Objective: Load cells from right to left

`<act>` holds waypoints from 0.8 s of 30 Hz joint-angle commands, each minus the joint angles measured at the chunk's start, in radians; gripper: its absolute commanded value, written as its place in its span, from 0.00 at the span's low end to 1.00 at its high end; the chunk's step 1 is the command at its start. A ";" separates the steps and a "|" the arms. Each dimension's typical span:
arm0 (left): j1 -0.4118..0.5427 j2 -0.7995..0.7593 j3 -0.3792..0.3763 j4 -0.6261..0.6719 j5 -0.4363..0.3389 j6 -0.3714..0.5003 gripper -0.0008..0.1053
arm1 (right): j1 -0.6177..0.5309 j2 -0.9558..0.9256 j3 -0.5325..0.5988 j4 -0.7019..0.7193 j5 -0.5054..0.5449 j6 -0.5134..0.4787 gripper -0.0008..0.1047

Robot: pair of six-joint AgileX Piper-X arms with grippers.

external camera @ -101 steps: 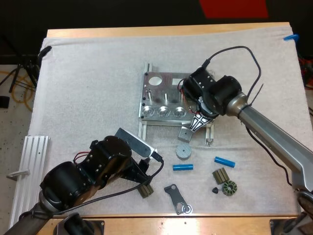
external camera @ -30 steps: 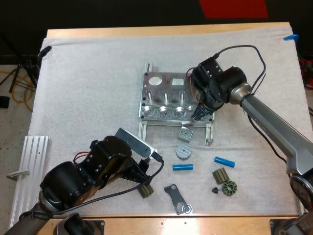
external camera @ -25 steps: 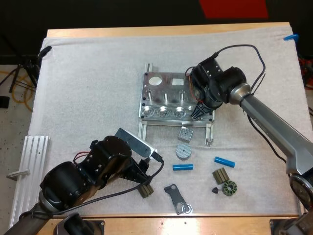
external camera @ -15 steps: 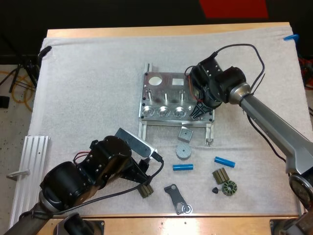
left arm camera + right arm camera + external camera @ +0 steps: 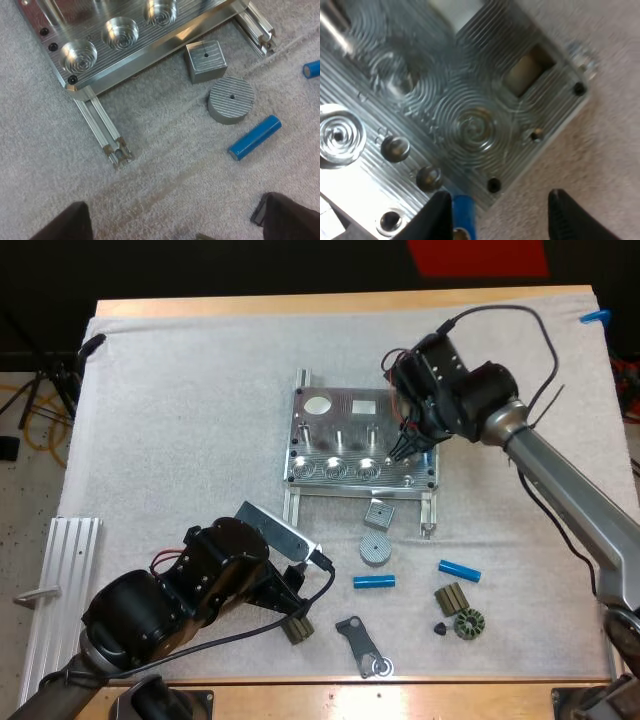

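Observation:
The metal fixture [image 5: 350, 445] lies mid-mat, with three round pockets along its front [image 5: 120, 32]. My right gripper [image 5: 408, 445] hovers over the fixture's right end [image 5: 470, 125]. Its fingers stand apart, and a blue cell [image 5: 465, 210] stands upright close beside one finger [image 5: 437, 215]; the same cell [image 5: 425, 457] shows at the fixture's front right corner. Two more blue cells [image 5: 374, 581] [image 5: 459, 570] lie on the mat in front of the fixture. My left gripper [image 5: 300, 600] is open [image 5: 175, 225] above bare mat, a little short of the nearer cell [image 5: 255, 137].
A grey square block [image 5: 378, 512] and a round grey disc [image 5: 375, 549] lie just in front of the fixture. Small dark parts [image 5: 451, 598] [image 5: 468, 624] and a black bracket [image 5: 360, 645] sit near the front edge. A ribbed aluminium rail [image 5: 60, 590] lies at the left.
My right gripper has lifted and drawn back from the fixture's front right corner toward its far right side. A blue cell now shows at that corner. The left arm has not moved.

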 commanded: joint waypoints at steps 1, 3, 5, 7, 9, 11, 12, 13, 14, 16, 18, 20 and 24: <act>-0.005 -0.006 -0.006 -0.006 -0.019 -0.003 0.66 | -0.001 -0.028 -0.010 -0.004 0.025 0.003 0.42; -0.005 -0.006 -0.006 -0.006 -0.019 -0.003 0.66 | -0.001 -0.034 -0.010 0.005 0.038 0.001 0.42; -0.005 -0.006 -0.006 -0.006 -0.019 -0.003 0.66 | -0.001 -0.034 -0.010 0.023 0.038 0.001 0.42; -0.005 -0.006 -0.006 -0.006 -0.019 -0.003 0.66 | -0.001 -0.032 -0.005 0.031 0.038 0.001 0.42; -0.005 -0.006 -0.006 -0.006 -0.019 -0.003 0.66 | -0.001 -0.025 0.001 0.042 0.038 0.001 0.42; -0.005 -0.006 -0.006 -0.006 -0.019 -0.003 0.66 | -0.001 -0.019 0.005 0.042 0.038 0.001 0.42; -0.005 -0.006 -0.006 -0.006 -0.019 -0.003 0.66 | -0.001 -0.015 0.006 0.042 0.038 0.001 0.42; -0.005 -0.006 -0.006 -0.006 -0.019 -0.003 0.66 | -0.001 -0.011 0.005 0.042 0.038 0.001 0.42; -0.005 -0.006 -0.006 -0.006 -0.019 -0.003 0.66 | -0.001 -0.006 0.005 0.040 0.038 0.001 0.42; -0.005 -0.006 -0.006 -0.006 -0.019 -0.003 0.66 | -0.001 0.003 0.005 0.033 0.038 0.001 0.42; -0.005 -0.006 -0.006 -0.006 -0.019 -0.003 0.66 | -0.001 0.018 0.005 0.033 0.038 0.001 0.42; -0.005 -0.006 -0.006 -0.006 -0.019 -0.003 0.66 | -0.001 0.029 0.005 0.033 0.038 0.001 0.42; -0.005 -0.006 -0.006 -0.006 -0.019 -0.003 0.66 | -0.001 0.051 0.005 0.035 0.065 0.001 0.42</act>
